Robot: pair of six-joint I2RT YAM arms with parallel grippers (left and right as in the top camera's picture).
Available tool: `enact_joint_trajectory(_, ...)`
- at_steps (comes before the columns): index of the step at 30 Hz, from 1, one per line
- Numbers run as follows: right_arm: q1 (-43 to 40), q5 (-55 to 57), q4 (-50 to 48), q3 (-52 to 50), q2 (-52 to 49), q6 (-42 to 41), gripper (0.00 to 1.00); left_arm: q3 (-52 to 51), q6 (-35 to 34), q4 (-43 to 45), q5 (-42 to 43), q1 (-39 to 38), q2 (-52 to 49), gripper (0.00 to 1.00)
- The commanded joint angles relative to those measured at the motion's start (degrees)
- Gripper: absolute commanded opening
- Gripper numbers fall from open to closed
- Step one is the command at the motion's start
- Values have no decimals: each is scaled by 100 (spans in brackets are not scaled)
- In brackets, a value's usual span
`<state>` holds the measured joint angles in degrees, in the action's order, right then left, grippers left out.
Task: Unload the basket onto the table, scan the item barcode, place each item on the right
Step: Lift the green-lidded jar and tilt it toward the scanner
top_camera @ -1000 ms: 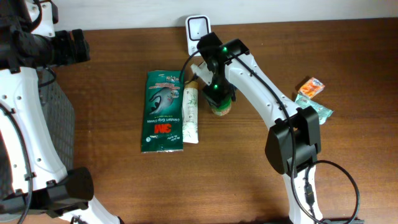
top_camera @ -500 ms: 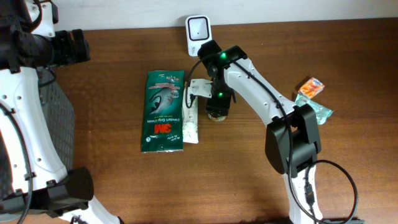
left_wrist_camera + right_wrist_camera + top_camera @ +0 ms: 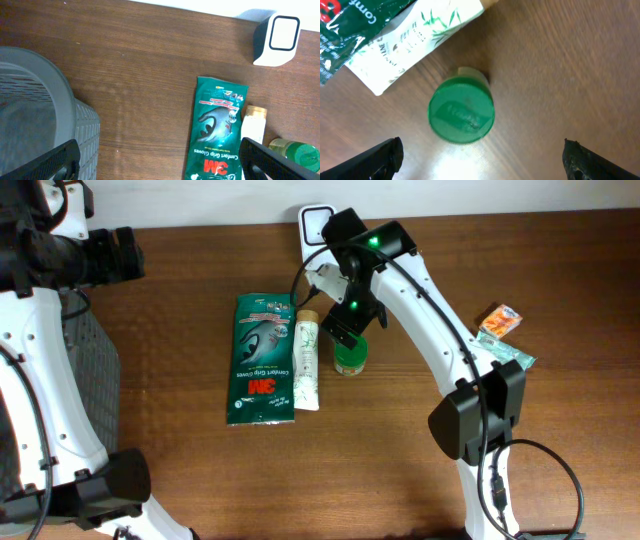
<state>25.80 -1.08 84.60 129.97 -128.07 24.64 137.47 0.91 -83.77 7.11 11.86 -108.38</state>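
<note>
With both right fingertips [image 3: 382, 157] spread to the lower corners of the wrist view, the right gripper [image 3: 482, 160] is wide open and grips nothing. It hangs right over the small bottle with a round green plastic cap [image 3: 462, 113]. The bottle stands cap up on the brown wood-grain desk [image 3: 570, 60], free of both fingers. The cap top is glossy with faint raised lettering, and a sliver of pale body shows behind it. No barcode is visible.

From overhead the bottle [image 3: 350, 360] sits mid-desk, nearer the back edge. Just beside it on the left lies a white soft tube with green leaf print and a tan cap [image 3: 307, 365]. It is flat, touching or nearly touching the shiny dark green 3M glove packet [image 3: 262, 360].

A white boxy scanner with a pale, dark-rimmed rounded window [image 3: 314, 225] stands at the back edge, partly behind the right arm.

The left gripper [image 3: 162, 162] is also wide open and empty, high above the desk's left side. A grey plastic mesh basket [image 3: 45, 100] sits at the left edge. An orange packet [image 3: 500, 318] and a green foil packet [image 3: 512, 356] lie near the right edge.
</note>
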Motion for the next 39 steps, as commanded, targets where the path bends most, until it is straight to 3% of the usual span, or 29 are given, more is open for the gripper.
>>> enact_joint_trajectory(1, -39, -39, 76, -81, 35, -417, 98, 31, 46, 9, 61, -7, -2, 99)
enact_joint_trajectory(7, -39, -35, -345, -813, 20, -879, 98, 31, 46, 9, 61, -7, -2, 99)
enact_joint_trajectory(18, -33, -66, -1119, -1508, 20, -892, 100, 31, 46, 9, 61, -7, -2, 99)
enact_joint_trajectory(31, -33, -212, -1250, -1670, -4, -1019, 97, 31, 46, 9, 61, -7, -2, 99)
enact_joint_trajectory(39, -39, -203, -1613, -2081, -9, -1019, 86, 31, 46, 9, 61, -7, -2, 99)
